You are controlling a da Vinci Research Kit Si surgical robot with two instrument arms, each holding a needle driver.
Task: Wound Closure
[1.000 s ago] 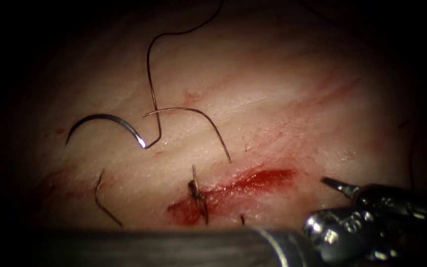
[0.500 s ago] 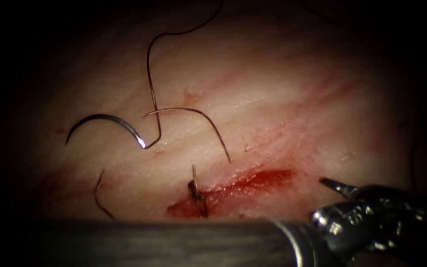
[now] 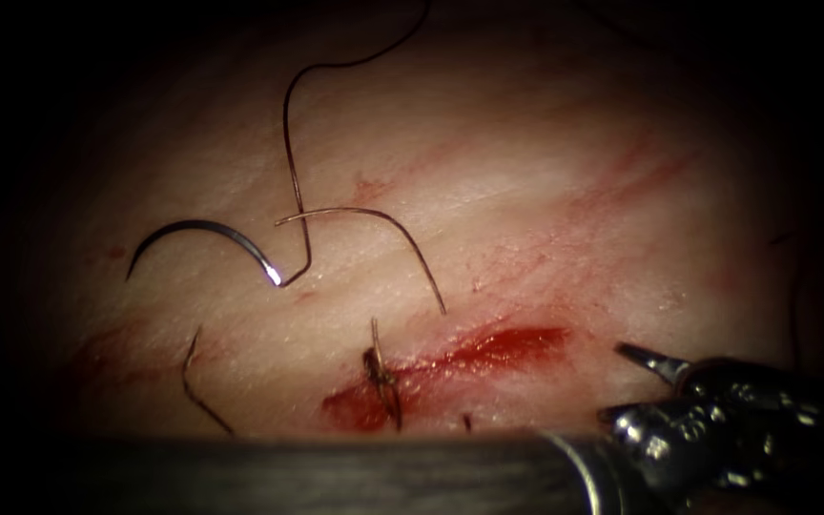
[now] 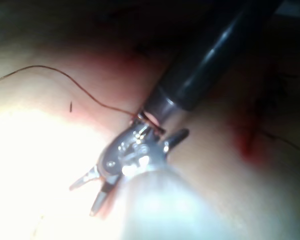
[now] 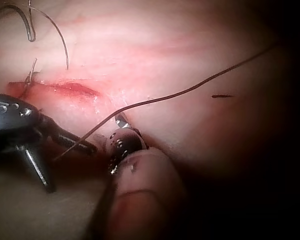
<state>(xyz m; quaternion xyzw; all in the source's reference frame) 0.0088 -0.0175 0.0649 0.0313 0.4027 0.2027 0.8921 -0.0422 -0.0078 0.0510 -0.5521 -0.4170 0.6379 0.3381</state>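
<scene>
The curved needle [image 3: 197, 229] lies free on the tissue [image 3: 545, 191] left of the cut [image 3: 498, 348], not in the tissue and held by neither tool. Its thread [image 3: 290, 143] climbs away from its bright end. One knotted stitch [image 3: 381, 374] crosses the cut's left end. My left tool's shaft [image 3: 288, 472] runs along the lower edge, its wrist [image 3: 665, 439] just right of the cut. In the right wrist view the left tool [image 5: 71, 168] is open and holds nothing. My right tool [image 3: 643, 367] sits right of the cut; the left wrist view shows it [image 4: 82, 200] open and empty.
A loose arc of thread [image 3: 383, 221] and a short cut end [image 3: 193, 381] lie on the tissue left of the cut. A long strand [image 5: 190, 90] runs past both tools' tips. Red fluid streaks the tissue above and right of the cut.
The left tool's shaft has slid to the right along the lower edge, its wrist closing in under the right tool. The needle, the threads and the right tool have stayed where they were.
</scene>
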